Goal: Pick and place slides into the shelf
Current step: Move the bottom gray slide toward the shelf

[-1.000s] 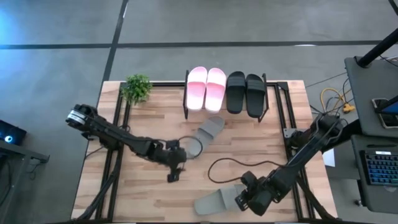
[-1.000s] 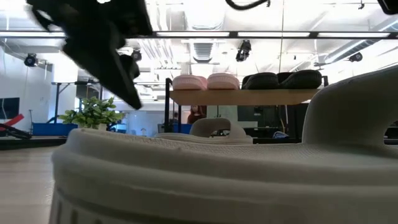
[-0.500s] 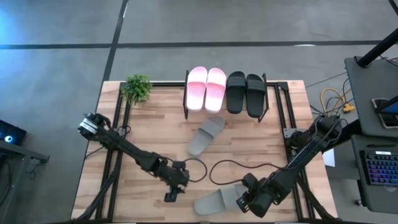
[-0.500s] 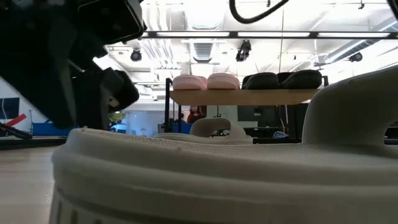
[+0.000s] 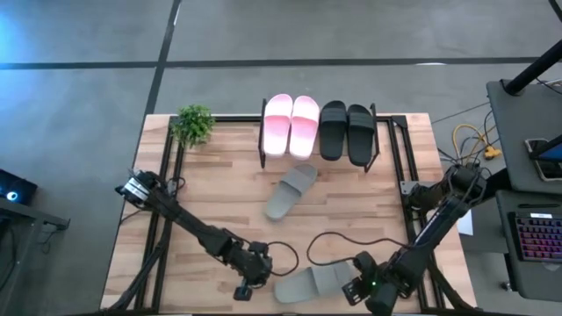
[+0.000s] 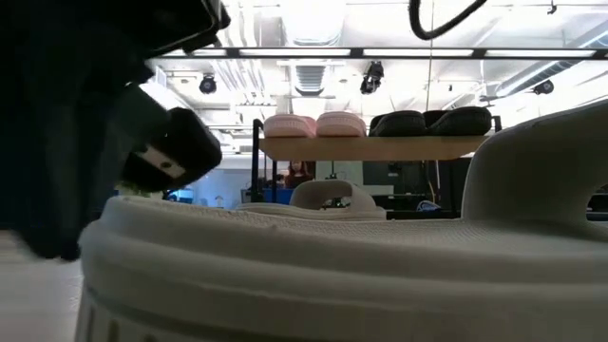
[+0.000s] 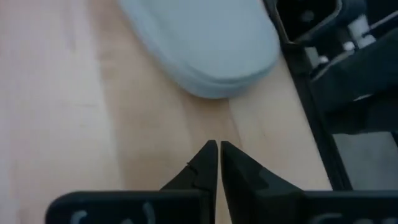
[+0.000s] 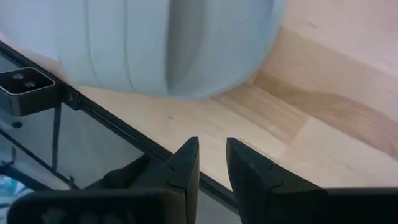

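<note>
With pink and black pairs filling the shelf, two grey-green slides remain on the counter, one mid-counter, one at the near edge flanked by left tool closed empty and right tool narrow, empty.

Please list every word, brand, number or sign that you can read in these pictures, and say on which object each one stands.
No text can be read anywhere.
Left gripper: pale marks along its body in the left wrist view, too blurred to read.
Pink slides, black slides, grey-green slides: no brand or label visible.
Shelf, plant: no lettering.
</note>
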